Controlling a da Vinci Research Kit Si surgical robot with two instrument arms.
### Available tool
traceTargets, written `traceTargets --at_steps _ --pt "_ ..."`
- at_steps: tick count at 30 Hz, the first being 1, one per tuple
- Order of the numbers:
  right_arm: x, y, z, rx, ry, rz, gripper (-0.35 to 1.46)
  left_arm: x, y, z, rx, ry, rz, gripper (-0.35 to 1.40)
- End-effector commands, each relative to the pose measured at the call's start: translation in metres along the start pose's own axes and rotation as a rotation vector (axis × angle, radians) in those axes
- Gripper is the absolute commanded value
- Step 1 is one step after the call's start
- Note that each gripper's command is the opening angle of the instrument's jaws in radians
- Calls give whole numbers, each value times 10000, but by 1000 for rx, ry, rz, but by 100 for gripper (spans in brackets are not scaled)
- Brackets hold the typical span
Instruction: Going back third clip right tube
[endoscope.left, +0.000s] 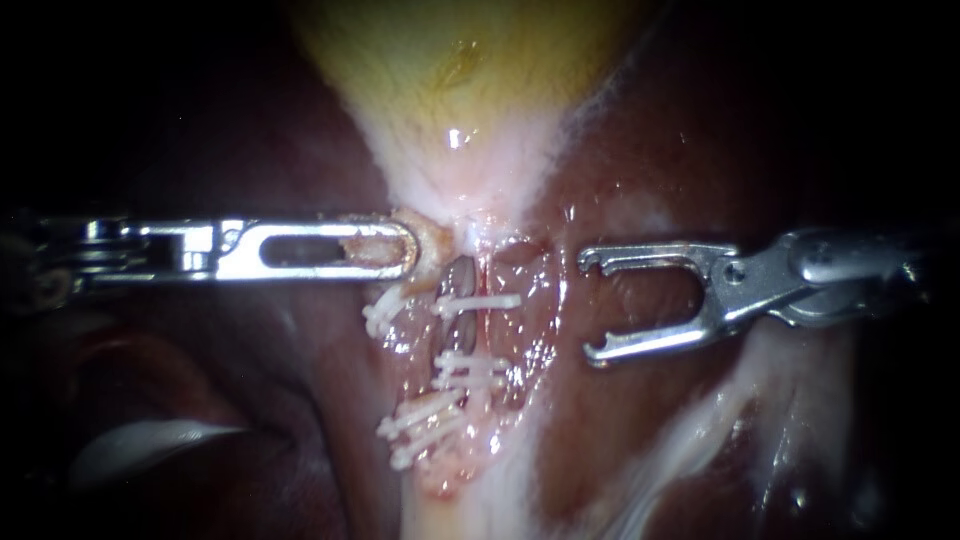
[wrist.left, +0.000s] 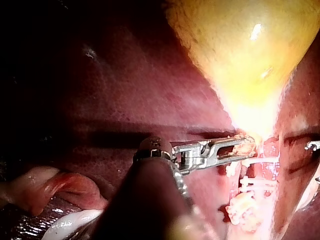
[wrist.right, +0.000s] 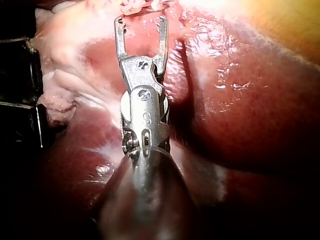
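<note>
Left slotted steel instrument (endoscope.left: 408, 250), jaws clamped on pale neck tissue (endoscope.left: 432, 236), likely for tension. Right silver instrument (endoscope.left: 590, 305), jaws apart, empty, near white clips (endoscope.left: 470, 368).

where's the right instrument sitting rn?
Endoscope view: the right instrument comes in from the right, jaws open and empty, just right of the white clips and not touching them.
</note>
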Motion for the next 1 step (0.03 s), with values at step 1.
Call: traceTargets --at_steps 1 --pt "0 0 0 1 0 0 50 0 0 0 1 0 0 -35"
